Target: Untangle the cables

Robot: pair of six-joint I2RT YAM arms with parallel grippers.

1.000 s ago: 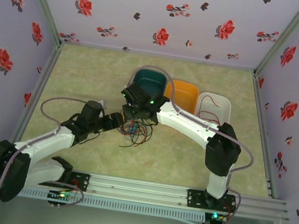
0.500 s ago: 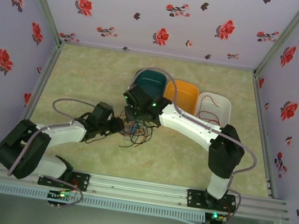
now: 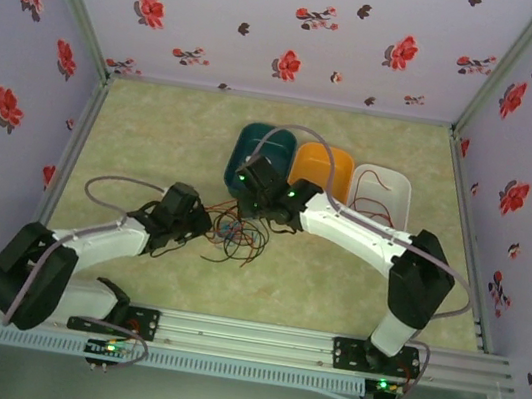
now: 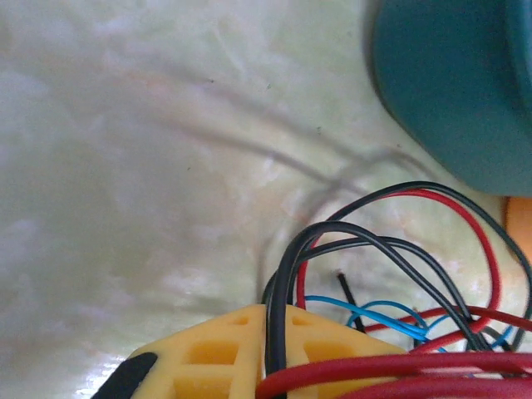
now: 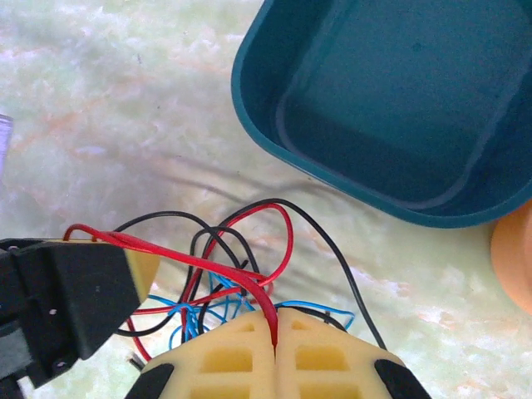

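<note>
The cables (image 3: 235,239) lie as one small tangle of red, black and blue wires on the table's middle. My left gripper (image 3: 207,227) is at the tangle's left edge. In the left wrist view its yellow fingers (image 4: 208,353) are shut on a black cable (image 4: 283,291) that runs up between them. My right gripper (image 3: 244,212) is at the tangle's far side. Its yellow fingers (image 5: 224,357) are shut on a red cable (image 5: 266,303), which stretches left to the left gripper's finger (image 5: 137,266). Blue loops (image 5: 204,312) lie underneath.
Three trays stand in a row behind the tangle: teal (image 3: 255,139), orange (image 3: 331,161) and white (image 3: 395,185), the white one holding a red wire (image 3: 374,184). The teal tray (image 5: 249,100) is just beyond the right gripper. Flowered walls enclose the table.
My left gripper has shut on a black cable at the tangle's left edge. The right gripper has shifted right and slightly back with its red cable, spreading the tangle.
</note>
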